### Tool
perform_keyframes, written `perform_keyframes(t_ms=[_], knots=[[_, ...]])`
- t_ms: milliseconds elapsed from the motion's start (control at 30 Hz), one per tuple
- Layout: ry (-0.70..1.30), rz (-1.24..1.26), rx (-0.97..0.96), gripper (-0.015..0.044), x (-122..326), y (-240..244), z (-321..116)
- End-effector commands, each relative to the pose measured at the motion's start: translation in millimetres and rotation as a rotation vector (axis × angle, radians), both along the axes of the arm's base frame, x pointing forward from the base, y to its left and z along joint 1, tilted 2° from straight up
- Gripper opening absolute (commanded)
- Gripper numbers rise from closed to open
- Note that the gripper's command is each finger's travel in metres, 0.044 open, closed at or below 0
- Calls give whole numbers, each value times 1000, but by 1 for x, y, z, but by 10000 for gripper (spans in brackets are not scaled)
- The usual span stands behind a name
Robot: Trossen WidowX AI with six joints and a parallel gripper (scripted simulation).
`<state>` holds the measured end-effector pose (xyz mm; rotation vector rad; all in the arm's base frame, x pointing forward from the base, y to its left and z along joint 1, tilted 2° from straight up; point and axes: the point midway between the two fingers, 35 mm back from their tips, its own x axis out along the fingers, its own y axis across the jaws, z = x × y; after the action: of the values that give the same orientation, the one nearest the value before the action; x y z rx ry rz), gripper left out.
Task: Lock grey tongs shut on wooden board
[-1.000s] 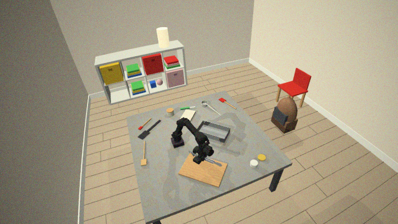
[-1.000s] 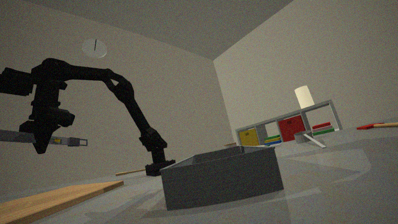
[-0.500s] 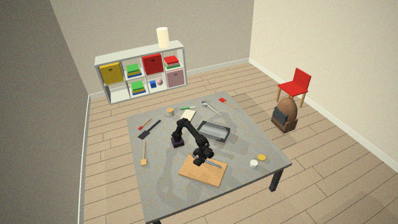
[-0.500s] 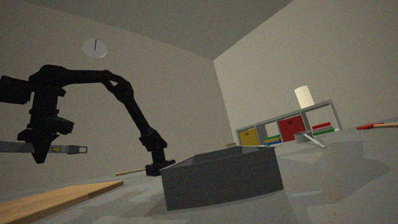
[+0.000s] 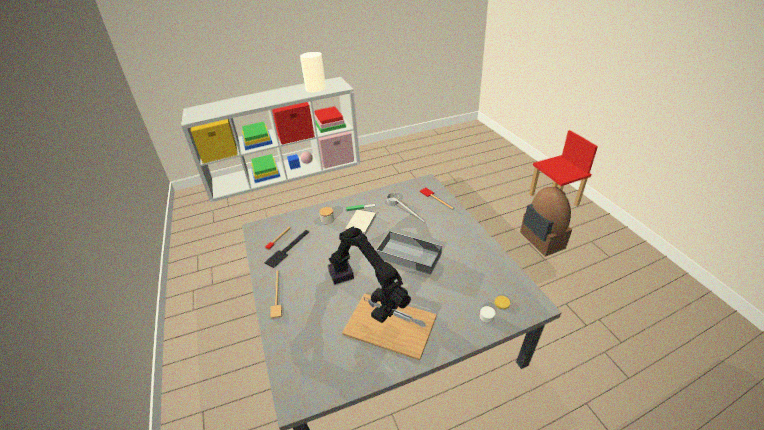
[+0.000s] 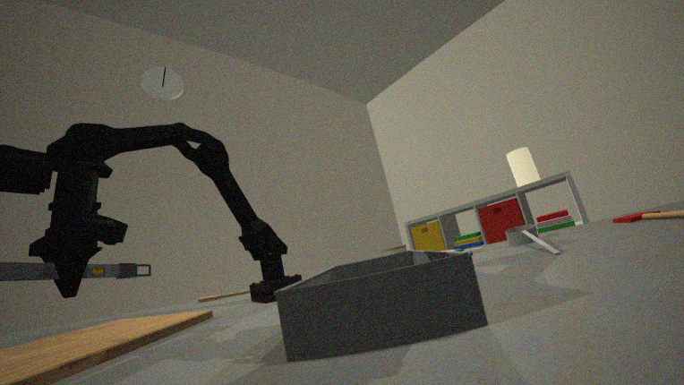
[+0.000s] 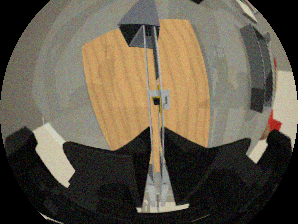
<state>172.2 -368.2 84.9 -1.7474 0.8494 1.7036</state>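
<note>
My gripper [image 6: 69,289] [image 7: 156,130] points down and is shut on the grey tongs [image 5: 410,318] [image 6: 29,271] [image 7: 140,14] at their arms. The tongs are squeezed together, their two arms close side by side, and lie about level in the air above the wooden board [image 5: 392,342] [image 6: 143,329] [image 7: 105,75]. The hinge end with its ring points towards the arm's base; the tips point away from it. A small yellow mark shows near the hinge end. Whether the lock inside the hinge holds cannot be seen. The roasting tin [image 5: 404,262] [image 6: 382,311] stands empty beside the board.
A white jar [image 5: 487,314] and a yellow lid [image 5: 502,302] are at the front right. A ladle [image 5: 408,207], a red spatula [image 5: 427,192] and a pale pad [image 5: 360,220] lie at the back. A black turner [image 5: 278,258] and a wooden spatula [image 5: 275,310] lie left.
</note>
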Motion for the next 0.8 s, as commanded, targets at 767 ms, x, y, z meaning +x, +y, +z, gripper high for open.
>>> perform_keyframes(t_ms=[767], knots=[[1,0,3,-124,-2,3,-33]])
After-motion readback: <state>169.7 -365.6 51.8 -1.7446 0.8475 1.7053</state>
